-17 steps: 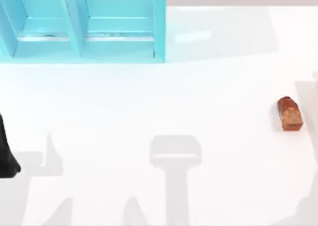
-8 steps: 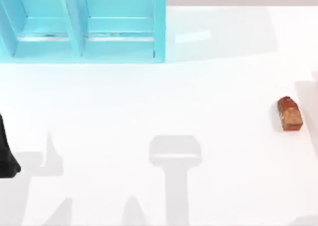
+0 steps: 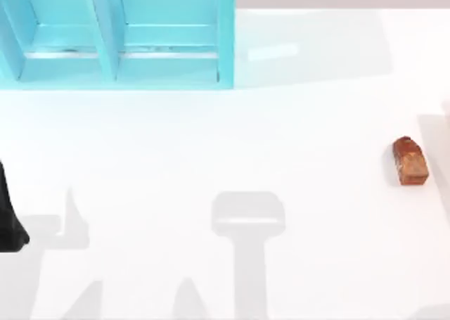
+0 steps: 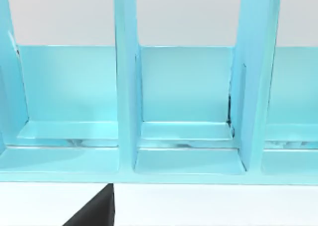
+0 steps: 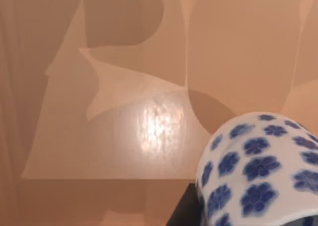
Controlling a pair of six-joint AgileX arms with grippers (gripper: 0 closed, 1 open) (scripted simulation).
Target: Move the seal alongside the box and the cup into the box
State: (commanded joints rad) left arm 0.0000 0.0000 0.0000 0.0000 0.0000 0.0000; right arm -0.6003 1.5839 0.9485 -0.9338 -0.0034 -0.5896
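Note:
The reddish-brown seal (image 3: 410, 162) lies on the white table near its right edge, far from the light-blue box (image 3: 225, 39) at the back left. In the right wrist view the white cup (image 5: 258, 171) with blue flowers sits close to the camera, lifted over a tan surface. My right gripper (image 5: 238, 221) is shut on it, with one dark finger (image 5: 183, 215) showing beside it. My left gripper (image 3: 10, 225) is parked at the table's left edge, and its wrist view faces the box's open compartments (image 4: 186, 92).
Upright dividers (image 4: 126, 87) split the box into several compartments that open toward the table's front. Grey shadows of the arms fall across the table's front half. White table stretches between the box and the seal.
The shadow at the table's front right corner has shrunk toward the edge. The seal, the box and my left arm have not moved.

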